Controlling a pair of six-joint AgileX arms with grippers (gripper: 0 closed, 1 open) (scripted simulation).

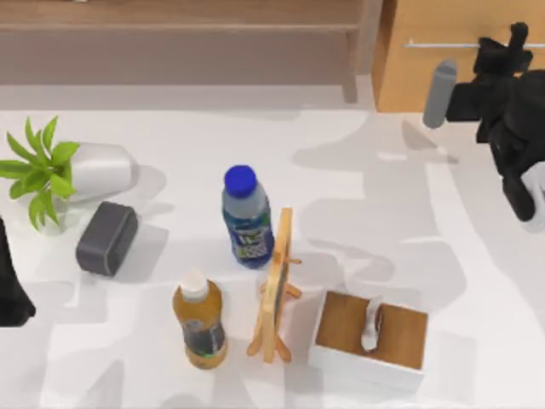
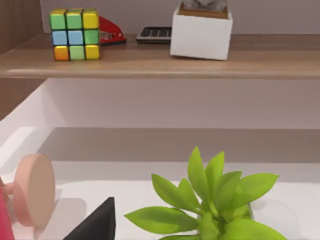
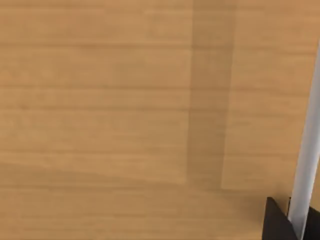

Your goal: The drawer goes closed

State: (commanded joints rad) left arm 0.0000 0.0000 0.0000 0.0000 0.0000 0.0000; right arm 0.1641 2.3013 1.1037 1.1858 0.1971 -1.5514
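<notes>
The drawer (image 1: 426, 81) shows its light-orange wooden front at the table's back right, with a thin silver bar handle (image 1: 443, 43) across it. My right gripper (image 1: 513, 38) is up against that front at the handle's right end. In the right wrist view the wooden drawer front (image 3: 125, 100) is very close, and the handle (image 3: 307, 165) runs along one edge beside a dark part of the gripper. How far the drawer stands out cannot be made out. My left arm (image 1: 8, 290) is parked at the table's left edge.
A plant in a white pot (image 1: 94, 170) lies at the left beside a grey speaker (image 1: 106, 239). Mid-table stand a blue-capped bottle (image 1: 245, 217), an orange bottle (image 1: 198, 322) and a wooden easel (image 1: 277, 285). A small white tray (image 1: 400, 368) sits front right. A shelf (image 2: 160, 62) holds a colour cube (image 2: 75, 34).
</notes>
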